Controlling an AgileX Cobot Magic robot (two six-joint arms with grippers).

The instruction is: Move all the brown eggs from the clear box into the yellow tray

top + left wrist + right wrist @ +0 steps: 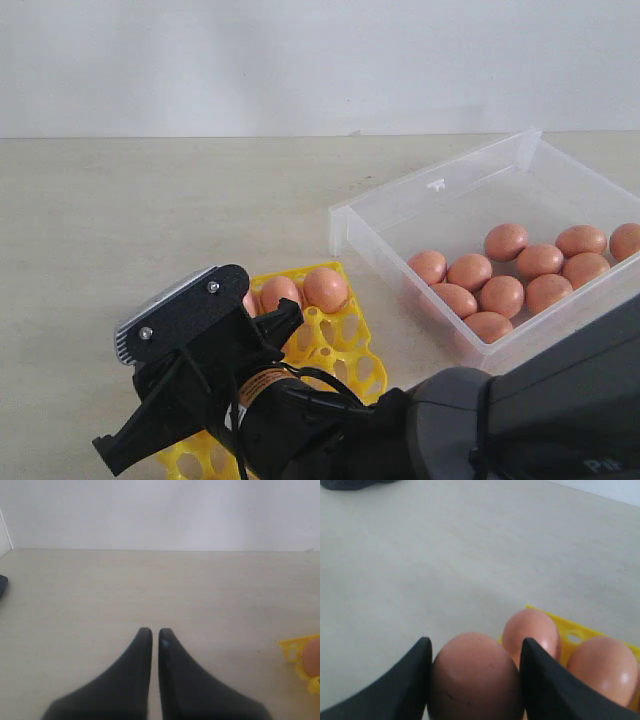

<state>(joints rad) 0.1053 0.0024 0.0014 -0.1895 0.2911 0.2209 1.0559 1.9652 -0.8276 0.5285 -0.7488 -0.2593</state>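
My right gripper (476, 645) is shut on one of the brown eggs (475, 680), which fills the gap between its black fingers. It hangs over a corner of the yellow tray (580, 630), beside two eggs (530, 630) seated there. In the exterior view this arm reaches across to the yellow tray (340, 345) at the lower left. None of the held egg (248, 302) shows past the wrist. The clear box (430, 185) on the right holds several brown eggs (500, 295). My left gripper (155, 632) is shut with nothing in it, well above bare table.
The left wrist view catches a corner of the yellow tray (295, 652) with an egg (312, 657) at its edge. A dark object (350, 484) lies far across the table. A white wall stands behind the beige tabletop (150, 210).
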